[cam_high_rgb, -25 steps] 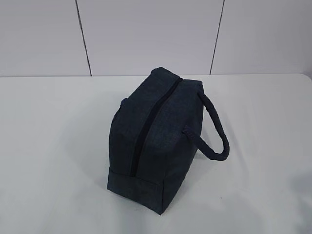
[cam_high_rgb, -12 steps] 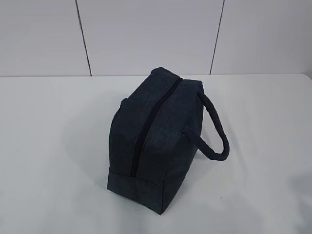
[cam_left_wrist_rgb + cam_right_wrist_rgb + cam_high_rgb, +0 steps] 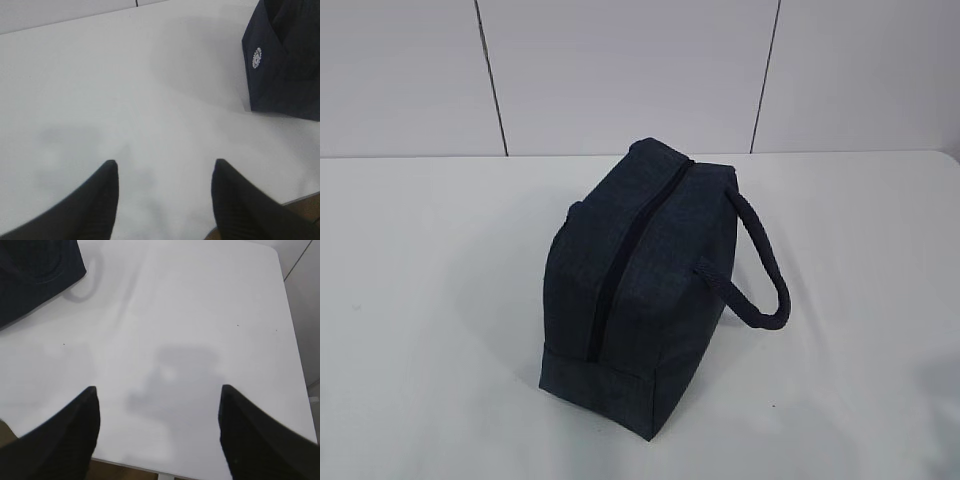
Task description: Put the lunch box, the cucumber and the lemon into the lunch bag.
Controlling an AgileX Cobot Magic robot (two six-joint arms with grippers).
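The dark navy lunch bag [image 3: 640,280] stands in the middle of the white table [image 3: 430,300], its zipper line running along the top and one looped strap handle [image 3: 760,265] hanging off its right side. A corner of the bag [image 3: 287,60] shows at the upper right of the left wrist view, and another corner [image 3: 35,275] at the upper left of the right wrist view. My left gripper [image 3: 164,165] is open over bare table with nothing between its fingers. My right gripper [image 3: 159,390] is open wide near the table's front edge. The lunch box, cucumber and lemon are out of view.
A grey panelled wall [image 3: 620,70] stands behind the table. The table's front edge [image 3: 165,471] shows under my right gripper, and its right edge [image 3: 295,340] runs along the right side of that view.
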